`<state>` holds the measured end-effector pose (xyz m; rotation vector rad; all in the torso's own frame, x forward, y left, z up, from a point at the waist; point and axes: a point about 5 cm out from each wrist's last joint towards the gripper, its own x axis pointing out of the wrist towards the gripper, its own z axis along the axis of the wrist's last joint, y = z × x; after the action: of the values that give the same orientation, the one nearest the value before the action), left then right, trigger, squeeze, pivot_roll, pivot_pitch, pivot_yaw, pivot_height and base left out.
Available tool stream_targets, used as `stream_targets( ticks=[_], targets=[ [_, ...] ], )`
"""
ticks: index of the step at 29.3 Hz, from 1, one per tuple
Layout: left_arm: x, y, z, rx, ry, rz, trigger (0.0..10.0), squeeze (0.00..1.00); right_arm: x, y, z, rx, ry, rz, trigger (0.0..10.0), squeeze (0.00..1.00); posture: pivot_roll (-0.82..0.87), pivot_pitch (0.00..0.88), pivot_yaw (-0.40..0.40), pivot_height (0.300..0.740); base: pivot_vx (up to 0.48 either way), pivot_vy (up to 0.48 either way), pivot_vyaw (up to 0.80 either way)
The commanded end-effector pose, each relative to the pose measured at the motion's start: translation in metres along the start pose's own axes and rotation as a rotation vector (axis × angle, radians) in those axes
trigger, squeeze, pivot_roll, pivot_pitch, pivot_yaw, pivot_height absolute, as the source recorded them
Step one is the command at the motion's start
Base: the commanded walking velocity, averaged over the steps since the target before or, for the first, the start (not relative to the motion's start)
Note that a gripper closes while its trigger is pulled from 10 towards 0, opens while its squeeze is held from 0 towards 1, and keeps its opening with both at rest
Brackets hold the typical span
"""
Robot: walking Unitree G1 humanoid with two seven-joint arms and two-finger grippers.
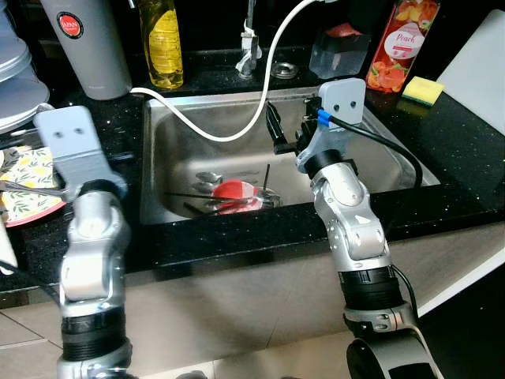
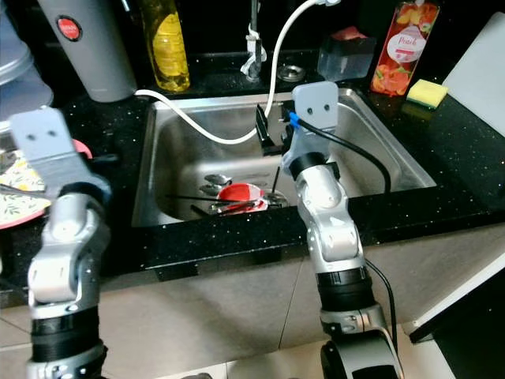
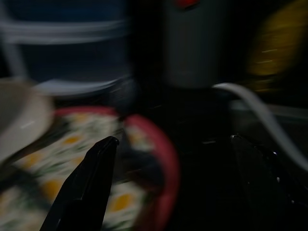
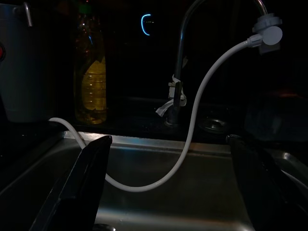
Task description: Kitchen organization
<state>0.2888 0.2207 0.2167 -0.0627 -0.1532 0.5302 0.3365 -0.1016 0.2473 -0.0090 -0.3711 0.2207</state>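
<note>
The steel sink (image 1: 371, 170) holds a small red dish (image 1: 235, 192), a couple of spoons (image 1: 207, 178) and some dark sticks. My right gripper (image 1: 288, 130) hangs open over the sink's back right part, behind the dishes, with nothing between its fingers (image 4: 91, 183). It points toward the faucet (image 4: 180, 72). My left gripper (image 3: 178, 183) is open and empty just over the counter at the left. One of its fingers (image 3: 89, 185) is above the edge of a floral plate with a red rim (image 1: 31, 178).
A white hose (image 1: 205, 130) droops from the faucet across the sink to the left counter. Behind stand a grey canister (image 1: 91, 47), a yellow oil bottle (image 1: 162, 43), a clear container (image 1: 339, 51), a peach carton (image 1: 402, 43) and a yellow sponge (image 1: 424, 91). A plastic drawer unit is at far left.
</note>
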Motion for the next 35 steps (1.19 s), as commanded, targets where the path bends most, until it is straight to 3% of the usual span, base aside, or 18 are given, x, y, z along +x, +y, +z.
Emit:
stream_targets(
  ticks=[1, 6, 7, 9, 10, 11, 16, 18, 25, 27, 28, 30, 35],
  targets=[
    [0.003, 0.016, -0.007, 0.046, 0.044, 0.138, 9.0, 0.0, 0.0, 0.0, -0.004, 0.007, 0.024, -0.006, 10.0, 0.0, 0.07, 0.0, -0.011, 0.74, 0.0, 0.0, 0.0],
    [0.002, 0.026, -0.009, 0.08, 0.048, 0.231, 8.9, 0.0, 0.0, 0.0, -0.005, 0.008, 0.025, -0.006, 10.0, 0.0, 0.07, 0.0, -0.011, 0.74, 0.0, 0.0, 0.0],
    [0.001, 0.033, -0.009, 0.098, 0.048, 0.283, 7.4, 0.0, 0.0, 0.0, -0.005, 0.008, 0.026, -0.006, 10.0, 0.0, 0.07, 0.0, -0.011, 0.74, 0.0, 0.0, 0.0],
    [0.0, 0.04, -0.009, 0.115, 0.048, 0.341, 7.4, 0.0, 0.0, 0.0, -0.005, 0.008, 0.026, -0.006, 10.0, 0.0, 0.07, 0.0, -0.011, 0.74, 0.0, 0.0, 0.0],
    [0.0, 0.046, -0.009, 0.121, 0.048, 0.369, 6.7, 0.0, 0.0, 0.0, -0.005, 0.009, 0.027, -0.005, 10.0, 0.0, 0.07, 0.0, -0.01, 0.74, 0.0, 0.0, 0.0],
    [0.001, 0.05, -0.008, 0.126, 0.05, 0.388, 6.7, 0.0, 0.0, 0.0, -0.005, 0.009, 0.027, -0.005, 10.0, 0.0, 0.07, 0.0, -0.01, 0.74, 0.0, 0.0, 0.0],
    [0.003, 0.064, -0.009, 0.161, 0.094, 0.428, 6.4, 0.0, 0.0, 0.0, -0.005, 0.009, 0.027, -0.002, 10.0, 0.0, 0.08, 0.0, -0.009, 0.74, 0.0, 0.0, 0.0],
    [0.003, 0.067, -0.015, 0.167, 0.135, 0.426, 5.1, 0.0, 0.0, 0.0, -0.006, 0.01, 0.028, -0.002, 10.0, 0.0, 0.08, 0.0, -0.009, 0.74, 0.0, 0.0, 0.0],
    [0.0, 0.07, -0.027, 0.2, 0.221, 0.424, 4.5, 0.0, -0.001, 0.001, -0.007, 0.01, 0.03, -0.002, 10.0, 0.0, 0.08, 0.0, -0.006, 0.74, 0.0, 0.0, 0.0],
    [-0.001, 0.071, -0.031, 0.207, 0.241, 0.422, 3.3, 0.0, -0.001, 0.001, -0.007, 0.01, 0.03, 0.0, 10.0, 0.0, 0.08, 0.0, -0.009, 0.74, 0.0, 0.0, 0.0],
    [-0.001, 0.071, -0.032, 0.209, 0.248, 0.421, 3.3, 0.0, -0.001, 0.001, -0.007, 0.01, 0.03, 0.0, 10.0, 0.0, 0.08, 0.0, -0.009, 0.74, 0.0, 0.0, 0.0],
    [-0.002, 0.071, -0.033, 0.213, 0.257, 0.418, 0.0, 0.0, 0.0, 0.001, -0.006, 0.01, 0.029, 0.002, 10.0, 0.0, 0.08, 0.0, -0.01, 0.74, 0.0, 0.0, 0.0],
    [-0.003, 0.073, -0.035, 0.219, 0.272, 0.42, 0.0, 0.0, 0.0, 0.001, -0.006, 0.009, 0.031, 0.001, 10.0, 0.0, 0.08, 0.0, -0.012, 0.74, 0.0, 0.0, 0.0]
  ],
)
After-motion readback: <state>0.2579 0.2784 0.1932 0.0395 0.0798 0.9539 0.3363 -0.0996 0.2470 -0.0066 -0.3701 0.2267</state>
